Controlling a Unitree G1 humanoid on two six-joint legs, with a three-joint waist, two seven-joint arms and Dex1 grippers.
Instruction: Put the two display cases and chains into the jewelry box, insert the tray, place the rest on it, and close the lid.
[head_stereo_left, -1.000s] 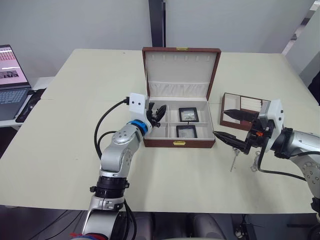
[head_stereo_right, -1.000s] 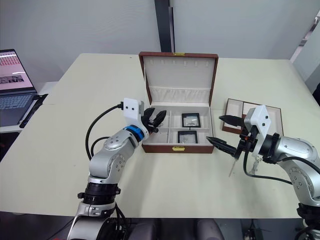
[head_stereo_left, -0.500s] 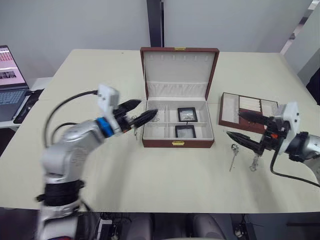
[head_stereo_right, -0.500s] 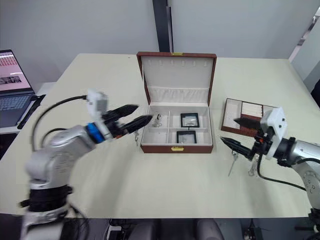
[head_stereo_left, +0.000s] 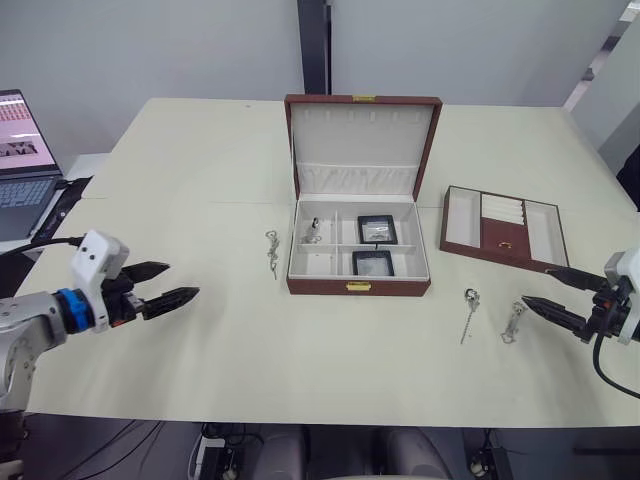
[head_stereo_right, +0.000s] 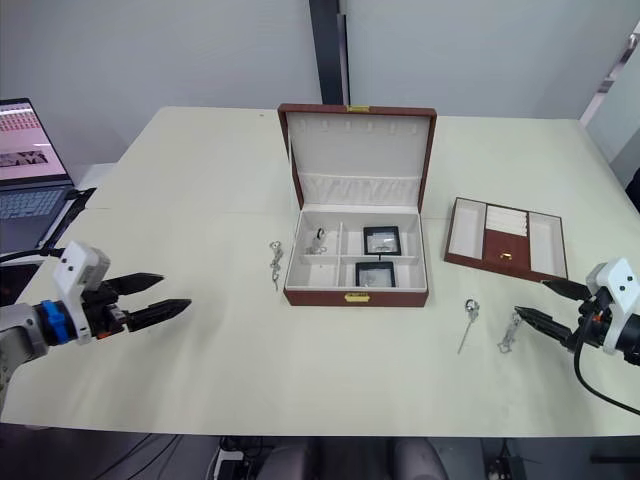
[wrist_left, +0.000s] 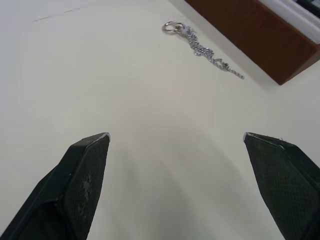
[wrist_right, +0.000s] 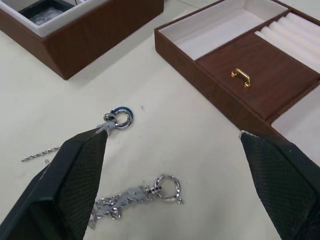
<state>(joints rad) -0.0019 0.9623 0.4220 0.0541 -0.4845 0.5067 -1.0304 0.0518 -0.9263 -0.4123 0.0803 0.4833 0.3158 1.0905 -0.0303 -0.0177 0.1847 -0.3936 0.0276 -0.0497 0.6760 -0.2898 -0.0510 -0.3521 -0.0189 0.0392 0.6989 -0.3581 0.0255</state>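
— Three chains lie loose on the table?
— Yes. One chain sits just left of the jewelry box; nothing stands between it and my left gripper, whose fingers are spread and empty. Two more, a thin chain and a thicker chain, lie right of the box, near my right gripper, also spread wide and holding nothing.
— And inside the box?
— Its lid stands open. Two display cases fill the right compartments, one chain piece rests in the rear left one. The tray sits apart on the right. A laptop is off to the far left.
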